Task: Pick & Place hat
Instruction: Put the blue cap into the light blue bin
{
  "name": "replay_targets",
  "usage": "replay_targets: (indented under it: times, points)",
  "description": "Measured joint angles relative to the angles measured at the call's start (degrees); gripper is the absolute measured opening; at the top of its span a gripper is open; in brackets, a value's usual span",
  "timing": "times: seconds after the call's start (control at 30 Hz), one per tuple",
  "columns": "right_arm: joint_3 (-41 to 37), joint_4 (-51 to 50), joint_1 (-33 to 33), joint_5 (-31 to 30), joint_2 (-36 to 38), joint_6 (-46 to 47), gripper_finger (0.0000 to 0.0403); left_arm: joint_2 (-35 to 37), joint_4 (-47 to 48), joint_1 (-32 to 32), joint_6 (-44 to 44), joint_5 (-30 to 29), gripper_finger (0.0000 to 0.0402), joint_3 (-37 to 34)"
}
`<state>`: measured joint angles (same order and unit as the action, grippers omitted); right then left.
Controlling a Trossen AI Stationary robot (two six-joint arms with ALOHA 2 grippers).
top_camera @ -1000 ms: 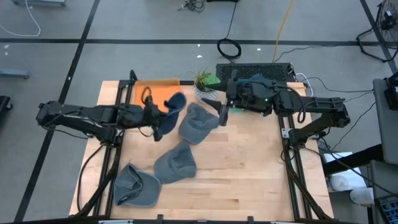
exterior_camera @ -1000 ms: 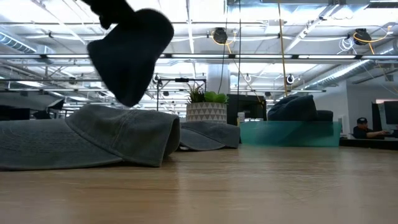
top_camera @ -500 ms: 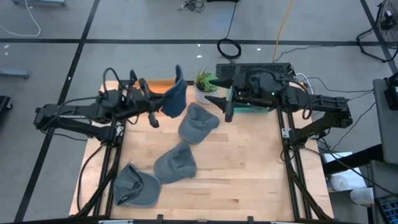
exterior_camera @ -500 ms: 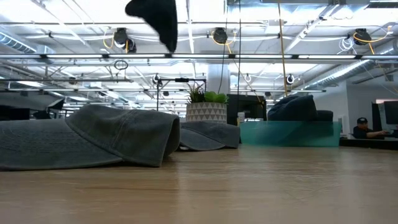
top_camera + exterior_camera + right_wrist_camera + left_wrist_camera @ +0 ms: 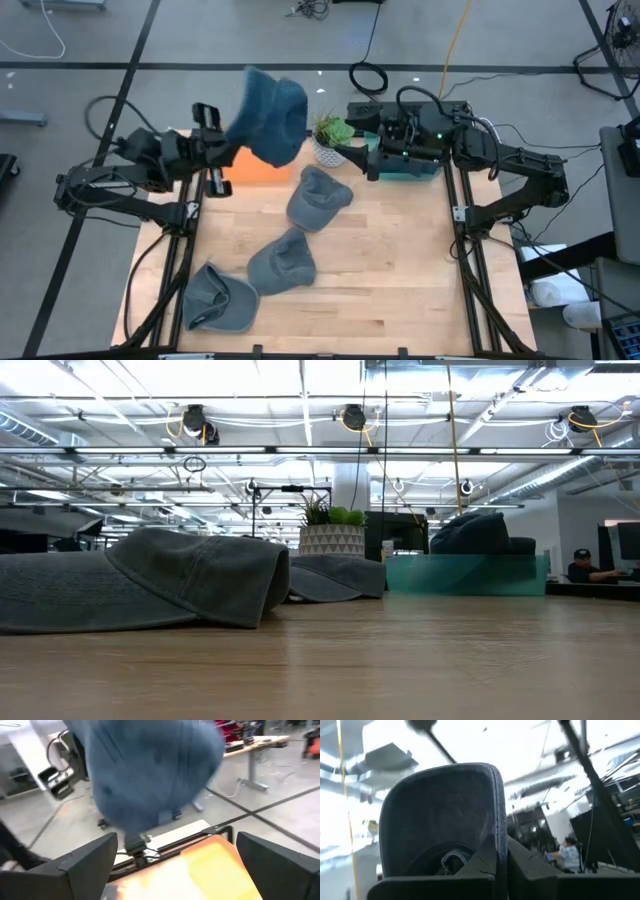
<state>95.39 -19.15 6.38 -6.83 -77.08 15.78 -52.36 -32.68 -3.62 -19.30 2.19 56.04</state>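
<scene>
1. Since the earlier frames the left arm has lifted the blue hat (image 5: 268,116) higher and pulled it back toward the far-left corner of the table (image 5: 400,270); it no longer shows in the low view. The right gripper (image 5: 362,160) has drawn back toward the teal bin (image 5: 410,168), and its fingers now stand wide apart and hold nothing.
2. The left gripper (image 5: 222,160) is clamped together on the blue hat. The hat hangs in the air above the orange tray (image 5: 258,166), up from the gripper and toward the table's middle.
3. In the left wrist view the hat (image 5: 445,820) fills the space just before the fingers (image 5: 485,865).
4. I count at least five hats: the blue one held, at least one in the teal bin, and three grey hats lying on the table: one (image 5: 318,197) near the plant pot (image 5: 328,140), one (image 5: 282,262) in the middle, one (image 5: 220,298) at the near-left corner.
5. The right wrist view shows the blue hat (image 5: 150,775) above the orange tray (image 5: 210,870).
6. A person (image 5: 583,566) sits far behind, on the right in the low view.
</scene>
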Motion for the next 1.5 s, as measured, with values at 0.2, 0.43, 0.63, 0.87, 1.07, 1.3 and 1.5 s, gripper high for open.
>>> replay_targets:
  times: [0.2,0.43,0.63,0.87,1.07,1.3,1.5]
  points:
    - [0.0,1.91,2.57,8.6,-0.02,2.41,0.0398,-2.41,6.32,0.0,-5.91,6.81,0.0008,9.99]
    - [0.0,7.24,5.68,15.27,-0.04,3.17,0.0397,-7.47,11.27,-0.02,-10.54,14.71,0.0008,19.55]
    - [0.0,13.28,9.09,24.63,-0.04,4.71,0.0396,-10.95,11.66,-0.07,-12.29,20.21,0.0008,24.25]
    - [0.0,15.16,10.37,31.17,-0.04,4.61,0.0397,-14.61,11.61,-0.99,-12.98,21.61,0.0008,27.05]
    - [0.0,17.41,9.13,31.08,-0.06,4.19,0.0395,-17.13,10.68,-2.59,-10.96,21.36,0.0008,27.18]
    - [-0.02,18.94,8.82,31.05,-0.06,5.11,0.0394,-19.92,6.74,-2.79,-9.63,21.34,0.0008,27.22]
    - [-0.02,18.96,8.84,31.11,-0.06,5.21,0.0393,-21.53,4.54,-2.8,-8.67,21.26,0.0008,27.22]
